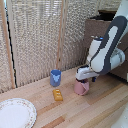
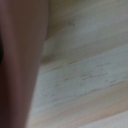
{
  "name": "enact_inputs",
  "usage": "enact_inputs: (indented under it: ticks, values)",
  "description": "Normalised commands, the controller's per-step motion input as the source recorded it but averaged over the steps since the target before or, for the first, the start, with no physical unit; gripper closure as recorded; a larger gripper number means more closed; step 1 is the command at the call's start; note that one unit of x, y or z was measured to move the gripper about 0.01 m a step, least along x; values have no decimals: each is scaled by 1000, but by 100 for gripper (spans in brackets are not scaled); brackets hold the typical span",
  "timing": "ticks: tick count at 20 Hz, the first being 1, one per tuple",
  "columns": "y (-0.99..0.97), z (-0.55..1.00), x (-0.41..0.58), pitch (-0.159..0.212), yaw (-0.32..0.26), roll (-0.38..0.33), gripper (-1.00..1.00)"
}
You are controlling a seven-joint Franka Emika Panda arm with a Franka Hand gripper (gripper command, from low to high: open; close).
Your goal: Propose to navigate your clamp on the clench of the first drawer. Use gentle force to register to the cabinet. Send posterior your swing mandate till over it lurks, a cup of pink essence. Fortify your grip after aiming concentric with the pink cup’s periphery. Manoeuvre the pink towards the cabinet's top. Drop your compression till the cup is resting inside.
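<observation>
- Pink surface, blurred and very close, filled one side of the wrist view; I took it for the wall of the pink cup (image 2: 20, 65), with pale wood of the tabletop (image 2: 85, 70) beyond it; a dark sliver at that picture's edge may have been a finger of the pincer, though it was too blurred to say.
- Seen from the exterior camera, the pincer (image 1: 82, 79) was down at the pink cup's (image 1: 81, 88) rim, the cup standing upright on the tabletop (image 1: 100, 107) directly beneath it; whether the fingers were clenched on the rim or merely set around it could not be told, since the white arm and the hand's body hid them.
- Step in hand, as I judged it: aiming and gripping the pink cup; the cup appeared not yet lifted, for its base looked to be on the wood.
- Next move would call for a firm clench on the rim, then a lift high enough to clear the cabinet (image 1: 102, 35), which stood behind and above the pincer, toward the exterior view's right; its top edge was partly hidden by the arm.
- Blue cup (image 1: 55, 77) and a small yellow block (image 1: 58, 94) lay away from the pincer, toward the exterior view's left; a patterned plate (image 1: 15, 112) lay farther off still; none of them stood between pincer and cabinet.
- Only the exterior view showed the cabinet, the other things and the arm's pose; only the wrist view showed how near the cup's wall was to the camera; neither showed the fingertips clearly.
</observation>
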Motion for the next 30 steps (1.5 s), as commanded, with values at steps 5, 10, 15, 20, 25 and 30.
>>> enact_inputs:
  ticks: [5, 10, 15, 20, 25, 30]
  values:
    - [-3, -119, 0, 30, -193, 9, 100]
    - [0, -15, -1, 12, -16, 0, 100]
    - [73, 25, 9, 0, -6, -2, 100]
    - [333, 44, 0, 50, -88, -60, 100]
    - [469, 94, 201, 75, -135, -36, 100]
    - [390, 297, 367, 131, -120, 1, 100]
